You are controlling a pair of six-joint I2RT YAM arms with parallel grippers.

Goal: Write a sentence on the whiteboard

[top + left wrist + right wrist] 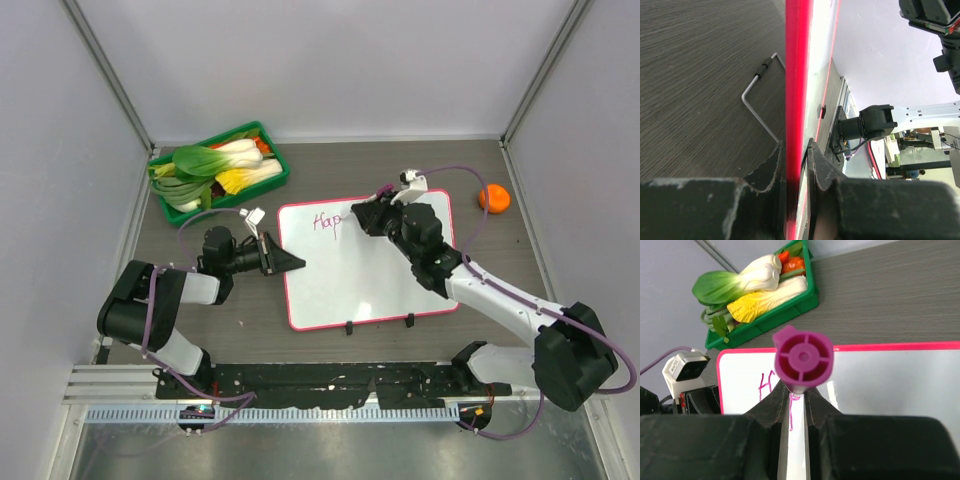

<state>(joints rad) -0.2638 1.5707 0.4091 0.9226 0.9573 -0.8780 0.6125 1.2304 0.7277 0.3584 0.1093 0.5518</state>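
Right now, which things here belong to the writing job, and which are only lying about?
Job: whiteboard, its bent metal stand, purple writing, purple marker in right gripper, left gripper clamped on the board.
Lying about: green tray of vegetables, orange object.

Bright even light; soft shadows; wrist-view foregrounds blurred.

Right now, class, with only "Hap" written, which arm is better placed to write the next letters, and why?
Right. The right gripper holds the purple marker over the whiteboard, at the end of the unfinished sentence; the left gripper is clamped on the board's left edge.
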